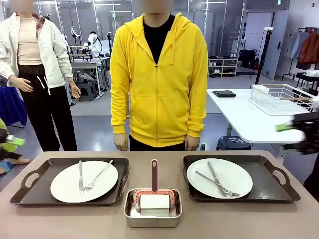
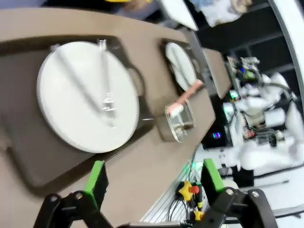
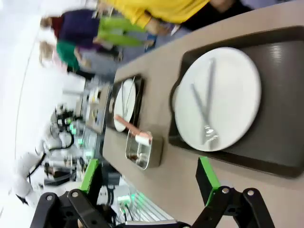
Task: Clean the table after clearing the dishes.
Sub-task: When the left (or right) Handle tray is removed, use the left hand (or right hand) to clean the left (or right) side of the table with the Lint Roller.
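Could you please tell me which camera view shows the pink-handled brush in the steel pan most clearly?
The front view: the brush is close, sharp and centred in the steel pan, its pink handle and white head plain. Both wrist views show it farther off, small, blurred and sideways.

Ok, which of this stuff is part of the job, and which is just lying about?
Job: table; left plate and right plate with cutlery; left tray; right tray; probably the brush in the steel pan.
Lying about: white table, wire rack, black pouch.
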Controlling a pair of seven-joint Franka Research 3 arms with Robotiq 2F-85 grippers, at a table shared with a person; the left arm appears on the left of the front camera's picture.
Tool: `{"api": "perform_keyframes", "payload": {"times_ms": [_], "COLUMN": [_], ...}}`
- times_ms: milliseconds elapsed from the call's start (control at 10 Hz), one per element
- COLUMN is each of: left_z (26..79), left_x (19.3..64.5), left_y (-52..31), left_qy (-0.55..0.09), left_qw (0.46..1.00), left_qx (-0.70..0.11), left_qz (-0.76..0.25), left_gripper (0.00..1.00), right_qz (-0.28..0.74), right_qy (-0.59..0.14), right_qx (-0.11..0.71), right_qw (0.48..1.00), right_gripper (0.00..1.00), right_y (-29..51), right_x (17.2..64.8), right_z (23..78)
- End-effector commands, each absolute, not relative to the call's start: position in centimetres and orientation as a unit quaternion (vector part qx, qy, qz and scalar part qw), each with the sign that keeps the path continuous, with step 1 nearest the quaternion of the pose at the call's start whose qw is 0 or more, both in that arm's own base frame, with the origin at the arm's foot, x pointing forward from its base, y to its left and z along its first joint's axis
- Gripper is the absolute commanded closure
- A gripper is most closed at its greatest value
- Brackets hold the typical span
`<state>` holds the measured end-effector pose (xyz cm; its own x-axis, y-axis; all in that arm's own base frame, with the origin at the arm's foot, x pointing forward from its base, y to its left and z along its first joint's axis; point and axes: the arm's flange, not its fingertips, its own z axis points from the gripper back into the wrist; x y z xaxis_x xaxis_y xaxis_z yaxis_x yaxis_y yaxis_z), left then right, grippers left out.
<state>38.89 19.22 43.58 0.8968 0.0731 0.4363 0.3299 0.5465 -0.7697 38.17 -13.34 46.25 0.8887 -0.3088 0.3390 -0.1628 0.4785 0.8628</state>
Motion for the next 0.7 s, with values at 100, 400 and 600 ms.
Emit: {"api": "perform_keyframes", "payload": {"times_ms": [100,400,600], "left_z": [45.6,45.4,45.4], "left_x": [35.8,33.6,33.2], "left_y": [27.4,30.7,30.6], "left_qy": [-0.239,-0.29,-0.267], "left_qw": [0.848,0.829,0.849], "left_qx": [-0.472,-0.471,-0.451], "left_qz": [0.03,0.08,0.061], "left_gripper": [0.0,0.0,0.0], "right_qz": [-0.121,-0.189,-0.175], "right_qy": [-0.289,-0.307,-0.301], "right_qx": [0.517,0.492,0.516], "right_qw": [0.796,0.792,0.782], "right_gripper": [0.0,0.0,0.0], "right_y": [-21.0,-24.4,-24.7], "right_x": [32.4,29.5,29.9], "right_z": [44.7,44.0,44.1]}}
